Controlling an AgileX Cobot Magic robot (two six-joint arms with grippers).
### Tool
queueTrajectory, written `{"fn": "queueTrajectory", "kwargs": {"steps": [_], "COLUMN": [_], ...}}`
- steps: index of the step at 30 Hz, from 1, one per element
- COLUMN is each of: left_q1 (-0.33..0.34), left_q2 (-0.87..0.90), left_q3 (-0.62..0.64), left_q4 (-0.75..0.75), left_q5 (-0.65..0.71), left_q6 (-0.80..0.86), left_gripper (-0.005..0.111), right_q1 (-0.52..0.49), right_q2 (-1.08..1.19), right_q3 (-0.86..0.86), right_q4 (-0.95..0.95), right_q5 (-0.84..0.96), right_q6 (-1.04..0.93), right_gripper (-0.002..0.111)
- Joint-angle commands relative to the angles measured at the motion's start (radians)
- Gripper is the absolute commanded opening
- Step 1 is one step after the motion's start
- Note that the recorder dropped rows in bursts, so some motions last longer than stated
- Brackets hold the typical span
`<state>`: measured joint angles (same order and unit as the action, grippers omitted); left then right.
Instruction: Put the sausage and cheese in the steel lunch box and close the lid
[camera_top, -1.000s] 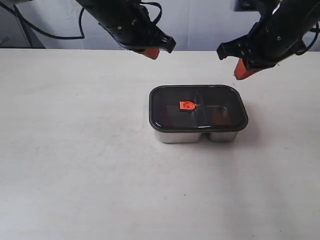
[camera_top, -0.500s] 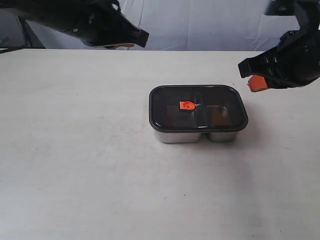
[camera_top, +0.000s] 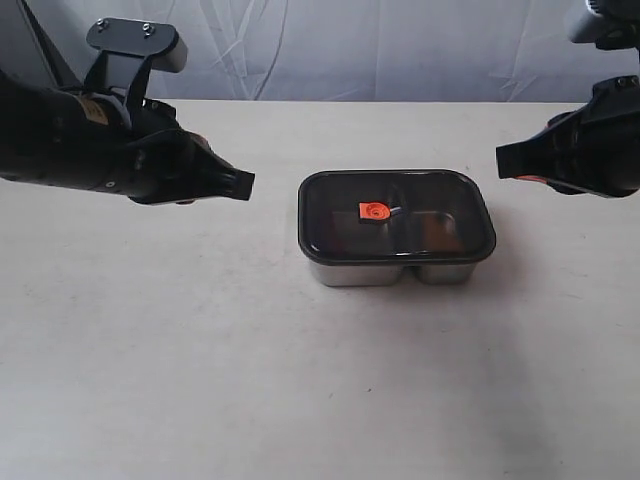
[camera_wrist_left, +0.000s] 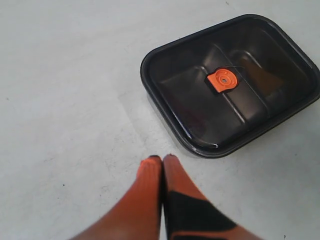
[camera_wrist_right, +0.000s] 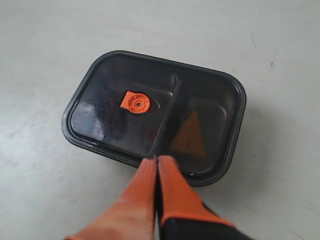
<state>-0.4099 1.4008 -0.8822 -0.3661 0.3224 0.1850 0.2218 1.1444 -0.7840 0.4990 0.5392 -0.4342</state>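
The lid (camera_top: 396, 215) is sitting flush on the steel lunch box (camera_top: 390, 272) in the middle of the surface (camera_top: 200, 350). The cheese (camera_wrist_right: 189, 135) is showing through it; the sausage is not discernible. The left claw (camera_wrist_left: 162, 162) and right claw (camera_wrist_right: 156, 162) are hovering alongside, both pressed together and empty. Judged rigid, light and slippery, the steel lunch box is best gripped at its rim.

One steel lunch box (camera_top: 365, 272), one lid (camera_top: 440, 198), one cheese (camera_wrist_right: 189, 134), one left claw (camera_wrist_left: 162, 159), one right claw (camera_wrist_right: 157, 160)

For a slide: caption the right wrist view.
Shut tool near the closed dark lid, cheese wedge dimly visible beneath.
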Motion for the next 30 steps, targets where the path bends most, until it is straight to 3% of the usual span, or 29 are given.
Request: {"fn": "queueTrajectory", "kwargs": {"steps": [1,19,25,30], "left_q1": [-0.001,-0.001,-0.001,-0.001], "left_q2": [-0.012,-0.012,-0.012,-0.012], "left_q3": [0.01,0.01,0.01,0.01], "left_q4": [-0.016,0.001,0.001,0.004], "left_q5": [-0.024,-0.031,-0.031,-0.031], "left_q6": [-0.005,0.001,0.001,0.001], "left_gripper": [0.0,0.0,0.0,0.0], "right_q1": [0.0,0.0,-0.015,-0.162], "right_q2": [-0.009,-0.046,-0.283,-0.565], "right_q3": [0.012,0.012,0.016,0.115], "right_q4": [0.006,0.004,-0.135,-0.113], "right_q5": [-0.034,-0.056,-0.094,-0.091], "right_q6": [-0.011,-0.011,-0.011,0.002], "right_gripper": [-0.001,-0.001,-0.001,-0.001]}}
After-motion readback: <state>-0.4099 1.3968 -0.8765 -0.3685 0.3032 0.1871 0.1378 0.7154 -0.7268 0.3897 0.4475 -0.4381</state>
